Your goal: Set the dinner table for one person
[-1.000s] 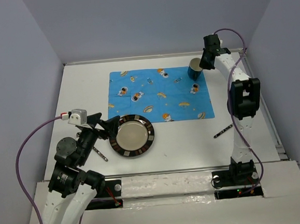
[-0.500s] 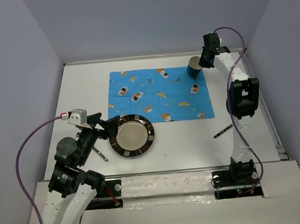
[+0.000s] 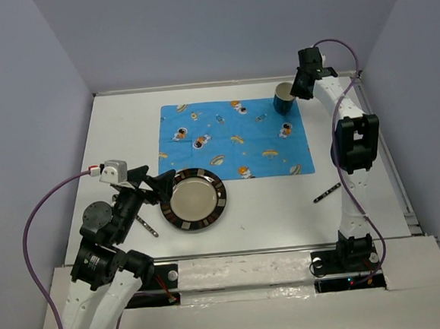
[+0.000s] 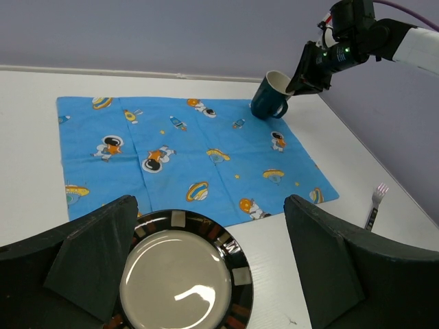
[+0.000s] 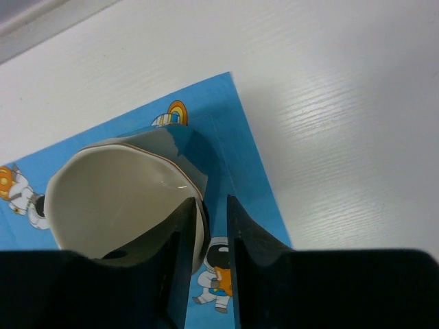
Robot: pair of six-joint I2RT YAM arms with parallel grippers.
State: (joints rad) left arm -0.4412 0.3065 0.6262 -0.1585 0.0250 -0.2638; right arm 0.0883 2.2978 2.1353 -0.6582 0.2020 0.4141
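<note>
Apparently we place the mug (image 5: 116, 185) at the mat's (image 4: 206, 140) corner: right gripper (image 5: 211, 212) astride its rim, grip unclear; left gripper (image 4: 209, 205) wide, empty.

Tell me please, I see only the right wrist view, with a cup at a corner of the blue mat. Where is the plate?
Observer: The plate lies at the near edge of the mat, mostly on the bare table.
Operator: Does the left gripper hold it?
Observer: No. The left gripper is open at the plate's left rim and holds nothing.
Operator: Is there any cutlery?
Observer: Yes. A fork lies on the table, to the right of the mat's near right corner.
</note>
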